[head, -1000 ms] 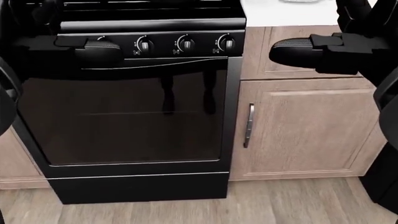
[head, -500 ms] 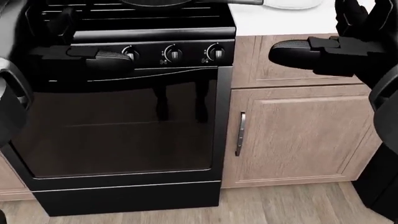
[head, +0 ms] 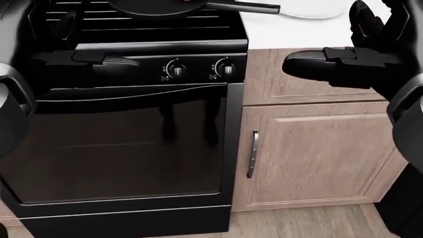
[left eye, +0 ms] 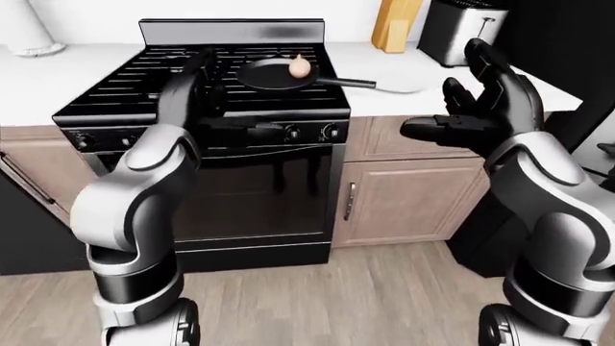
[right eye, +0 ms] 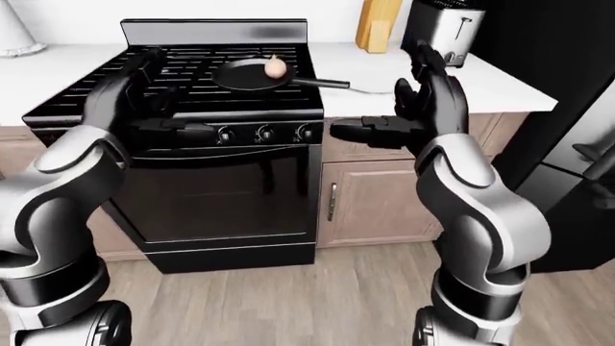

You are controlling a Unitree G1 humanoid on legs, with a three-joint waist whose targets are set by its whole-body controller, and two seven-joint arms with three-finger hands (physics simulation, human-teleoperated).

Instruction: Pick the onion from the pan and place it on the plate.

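A pale onion (left eye: 300,66) lies in a black pan (left eye: 269,76) on the black stove (left eye: 144,94), at the right of the burners. The pan's handle (left eye: 348,82) points right toward a white plate (left eye: 401,86) on the counter beside the stove. My left hand (left eye: 199,71) hovers open over the stove's left grates, left of the pan. My right hand (left eye: 448,97) is raised open, level with the counter's edge and right of the plate, thumb pointing left. Neither hand holds anything. The head view shows only the pan's lower rim (head: 155,7) and the plate's edge (head: 311,11).
A toaster (left eye: 461,29) and a wooden block (left eye: 396,24) stand at the wall behind the plate. A white jug (left eye: 34,29) sits on the left counter. A dark fridge (right eye: 567,137) stands to the right. Below are the oven door (head: 125,144) and a cabinet door (head: 317,153).
The head view has shifted: the stove slides down the picture, and the pan's rim, handle and the plate's edge come into view at the top. Both hands stay open.
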